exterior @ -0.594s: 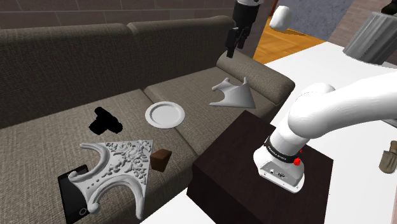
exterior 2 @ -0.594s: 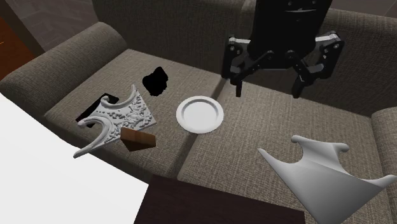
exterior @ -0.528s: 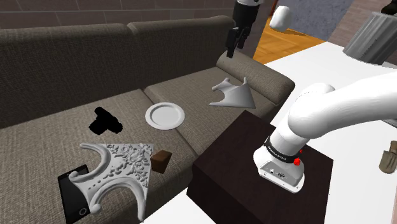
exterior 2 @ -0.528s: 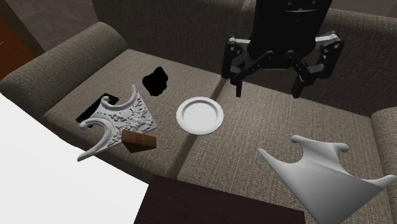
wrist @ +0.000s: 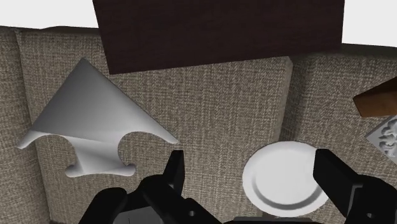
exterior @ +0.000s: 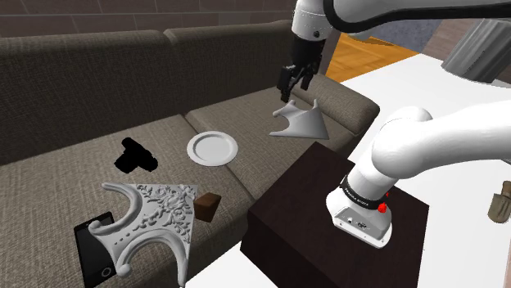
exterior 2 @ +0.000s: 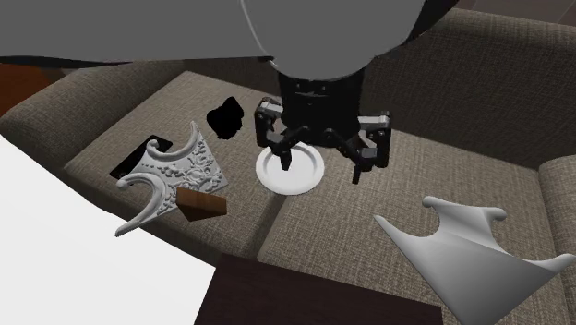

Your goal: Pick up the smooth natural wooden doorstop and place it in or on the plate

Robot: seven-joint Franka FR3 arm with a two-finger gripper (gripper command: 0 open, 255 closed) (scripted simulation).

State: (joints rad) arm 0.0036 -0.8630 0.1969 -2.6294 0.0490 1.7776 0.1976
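The gripper (exterior 2: pixel 320 172) is descending from up by the sofa back (exterior 2: pixel 517 83), shifting toward the second exterior view's left, nearer the plate (exterior 2: pixel 303 177).

It was a living room in a home. A long sofa (exterior: pixel 98 74) in coarse grey-brown fabric, with split back cushions, seat cushions and a padded armrest (exterior: pixel 344 98), stood against a dark wall (exterior: pixel 123 16). Warm wooden flooring (exterior: pixel 368 49) showed beyond the armrest. A plate (exterior: pixel 212 148) and a phone (exterior: pixel 94 249) lay on the seat.

Brown doorstop (exterior: pixel 208 205) sits just beside ornate white bracket (exterior: pixel 151 217); plate (exterior: pixel 213 148) well apart.
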